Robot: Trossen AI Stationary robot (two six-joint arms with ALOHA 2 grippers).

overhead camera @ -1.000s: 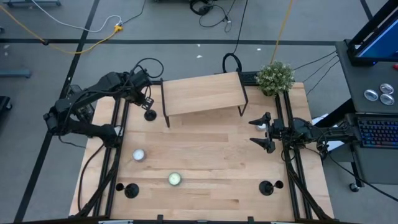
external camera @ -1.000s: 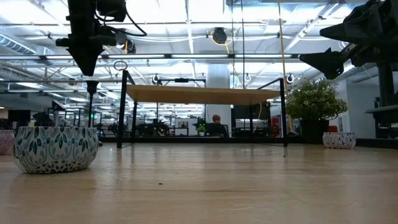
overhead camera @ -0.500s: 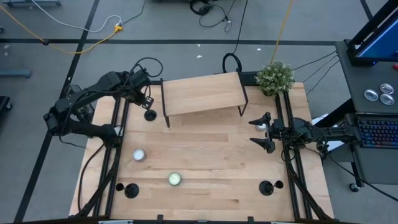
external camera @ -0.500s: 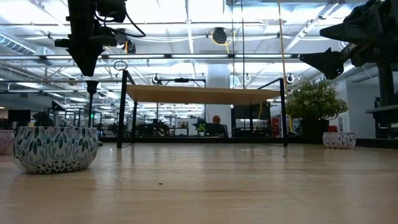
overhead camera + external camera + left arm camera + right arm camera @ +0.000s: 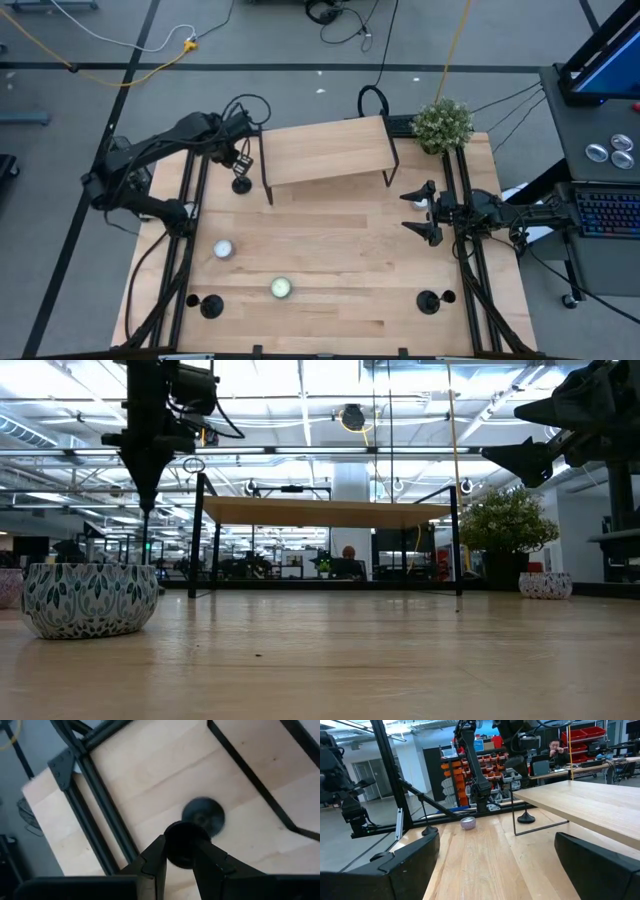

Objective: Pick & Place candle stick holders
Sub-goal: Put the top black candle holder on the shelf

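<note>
tealight point(image 5: 89, 598) in patterned holder

One candle stick holder point(image 5: 241, 184) stands beside the raised shelf point(image 5: 325, 150), two others point(image 5: 211, 305) point(image 5: 429, 300) along the table's near edge

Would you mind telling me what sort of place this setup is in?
Probably an open robotics lab or workshop: shelving with red parts bins, a person at a desk, and cables trailing over the grey floor.
</note>
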